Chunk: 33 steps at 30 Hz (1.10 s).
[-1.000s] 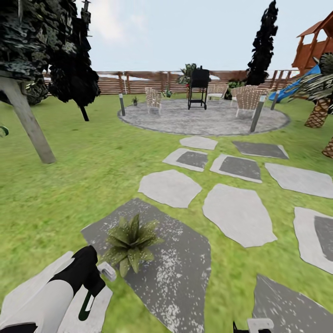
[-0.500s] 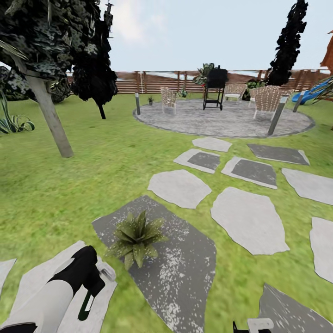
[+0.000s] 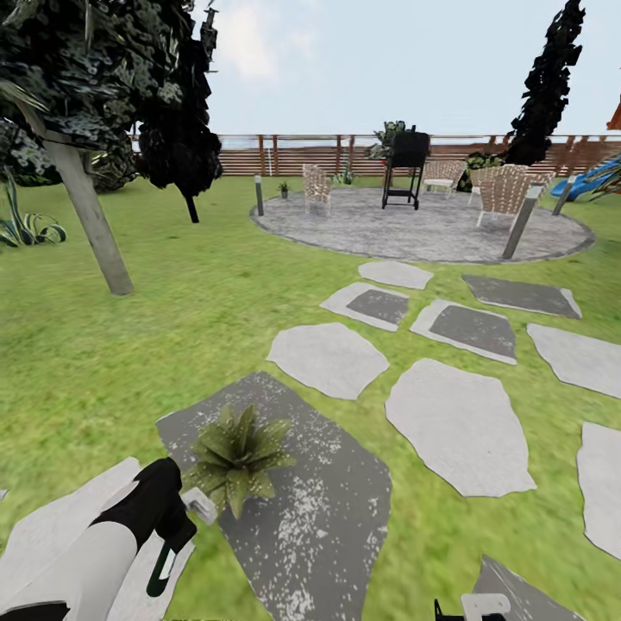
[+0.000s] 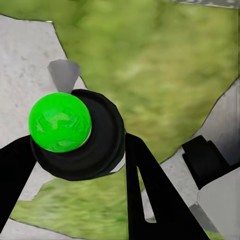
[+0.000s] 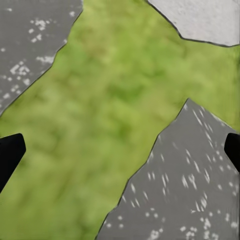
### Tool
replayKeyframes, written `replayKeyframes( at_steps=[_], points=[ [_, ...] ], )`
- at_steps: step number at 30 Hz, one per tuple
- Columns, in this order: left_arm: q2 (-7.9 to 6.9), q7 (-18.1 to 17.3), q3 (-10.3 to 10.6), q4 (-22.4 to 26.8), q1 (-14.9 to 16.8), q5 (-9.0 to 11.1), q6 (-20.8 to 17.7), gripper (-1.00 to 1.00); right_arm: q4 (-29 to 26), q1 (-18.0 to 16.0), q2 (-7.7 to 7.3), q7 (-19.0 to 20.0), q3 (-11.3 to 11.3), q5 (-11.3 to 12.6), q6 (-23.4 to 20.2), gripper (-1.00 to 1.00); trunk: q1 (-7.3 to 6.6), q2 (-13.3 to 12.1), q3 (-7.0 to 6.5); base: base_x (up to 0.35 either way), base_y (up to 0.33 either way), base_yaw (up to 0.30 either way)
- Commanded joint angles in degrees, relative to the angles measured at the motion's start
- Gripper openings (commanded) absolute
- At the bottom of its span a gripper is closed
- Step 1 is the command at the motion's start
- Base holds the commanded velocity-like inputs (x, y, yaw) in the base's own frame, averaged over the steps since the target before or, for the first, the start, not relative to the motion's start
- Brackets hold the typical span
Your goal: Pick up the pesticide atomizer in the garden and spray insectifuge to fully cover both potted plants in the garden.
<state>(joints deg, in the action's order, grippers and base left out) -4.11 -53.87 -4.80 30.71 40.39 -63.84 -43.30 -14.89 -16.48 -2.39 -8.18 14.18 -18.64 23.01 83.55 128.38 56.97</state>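
Observation:
My left gripper [image 3: 177,539] at the lower left of the head view is shut on the pesticide atomizer [image 3: 199,505], whose pale head pokes out toward a potted plant [image 3: 233,448]. That plant is a low green rosette on a dark stepping stone [image 3: 319,517], just beyond the gripper. In the left wrist view, black fingers [image 4: 145,190] clamp the atomizer's dark round body [image 4: 97,147], which carries a bright green ball [image 4: 60,122]. My right gripper [image 3: 483,606] sits low at the bottom edge, with fingertips [image 5: 10,152] wide apart, open and empty over grass and stone.
Pale and dark stepping stones [image 3: 457,423] lead across the lawn to a round gravel patio [image 3: 423,226] with chairs, a black grill [image 3: 407,164] and short light posts. A leaning tree trunk [image 3: 86,216] stands at the left. A slatted fence [image 3: 302,155] closes the back.
The whole view has panned left and then shifted a little, so the camera moved. Both arms keep the same pose, and the left gripper still holds the atomizer.

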Motion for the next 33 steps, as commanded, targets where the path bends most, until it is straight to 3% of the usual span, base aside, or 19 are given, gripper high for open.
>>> replayKeyframes(
  at_steps=[1,7,10,12,13,14,21,24,28,33],
  points=[
    [0.06,-0.46,-0.29,0.24,0.03,-0.42,-0.30,-1.00,0.06,-0.04,0.02,-0.17,0.32,-0.60,0.19,1.00,-0.01,0.02,0.05,0.022,-0.207,0.250],
    [-0.49,-1.65,-0.23,0.83,0.55,-0.68,-0.50,-1.00,0.08,-0.04,0.00,-0.17,0.32,-0.60,0.17,1.00,-0.01,0.02,0.05,0.002,-0.023,0.056],
    [-0.97,-6.69,0.19,0.92,1.94,-1.41,-0.37,-1.00,0.04,-0.04,-0.06,-0.17,0.32,-0.60,0.12,1.00,-0.01,0.02,0.05,0.000,-0.001,0.002],
    [-1.30,-10.28,0.34,0.94,4.08,-3.12,-0.23,-1.00,0.06,-0.04,-0.06,-0.16,0.32,-0.60,0.11,1.00,-0.01,0.02,0.05,0.000,0.000,0.000],
    [-1.45,-12.61,0.37,0.93,5.21,-4.50,-0.12,-1.00,0.09,-0.04,-0.07,-0.16,0.32,-0.64,0.11,1.00,-0.01,0.02,0.05,0.000,0.000,0.000],
    [-1.77,-17.08,0.39,0.99,6.76,-7.12,0.07,-1.00,0.09,-0.04,-0.07,-0.17,0.32,-0.67,0.11,1.00,-0.01,0.02,0.05,0.000,0.000,0.000],
    [-4.12,-31.44,0.41,1.27,12.02,-15.38,0.54,-1.00,0.12,-0.04,-0.06,-0.09,0.32,-0.64,0.11,1.00,-0.01,0.02,0.05,0.000,0.000,0.000],
    [-4.44,-34.66,0.41,1.28,13.45,-18.56,1.35,-1.00,0.12,-0.04,-0.04,-0.09,0.32,-0.65,0.11,1.00,-0.01,0.02,0.05,0.000,0.000,0.000],
    [-4.44,-35.50,0.41,1.28,13.95,-21.51,1.53,-1.00,0.07,-0.04,0.01,-0.09,0.32,-0.61,0.11,1.00,-0.01,0.02,0.05,0.000,0.000,0.000],
    [-4.40,-36.13,0.41,1.20,14.11,-22.09,1.49,-1.00,0.04,-0.04,0.09,-0.09,0.32,-0.60,0.11,1.00,-0.01,0.02,0.05,0.000,0.000,0.098]
  ],
)
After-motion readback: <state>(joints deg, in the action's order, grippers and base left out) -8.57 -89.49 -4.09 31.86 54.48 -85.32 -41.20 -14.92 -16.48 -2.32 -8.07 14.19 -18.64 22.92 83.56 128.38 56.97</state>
